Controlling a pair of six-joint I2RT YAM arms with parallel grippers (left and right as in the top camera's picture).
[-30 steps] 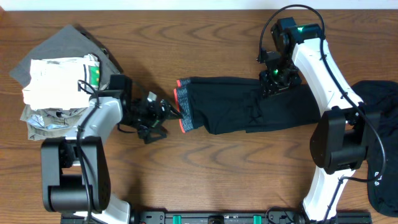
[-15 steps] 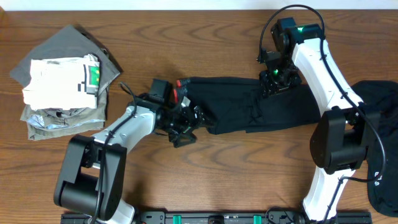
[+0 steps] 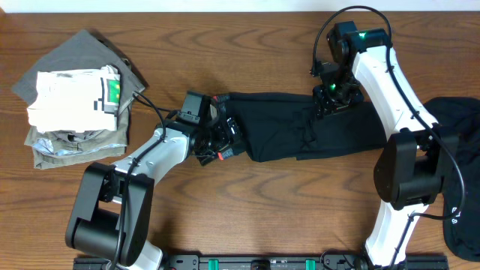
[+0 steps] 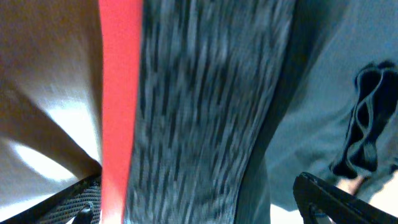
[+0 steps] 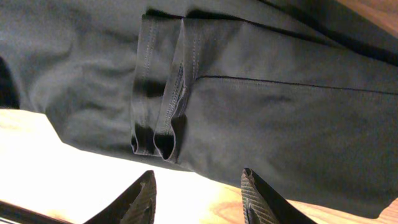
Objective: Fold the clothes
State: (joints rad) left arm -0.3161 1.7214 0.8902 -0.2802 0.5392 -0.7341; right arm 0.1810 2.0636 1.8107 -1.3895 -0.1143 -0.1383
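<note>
Both my pincers stand apart: left pincer straddling the coral-edged grey waistband of the long black trousers, right pincer above their hems.

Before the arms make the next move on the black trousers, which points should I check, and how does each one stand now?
1. Left gripper open: ok, jaws wide apart.
2. Waistband lined up between its jaws: ok, in the left wrist view.
3. Left gripper touching the waistband: cannot tell.
4. Right gripper empty: ok, jaws apart above the trousers.
5. Folded pile apart from the trousers: ok.
</note>
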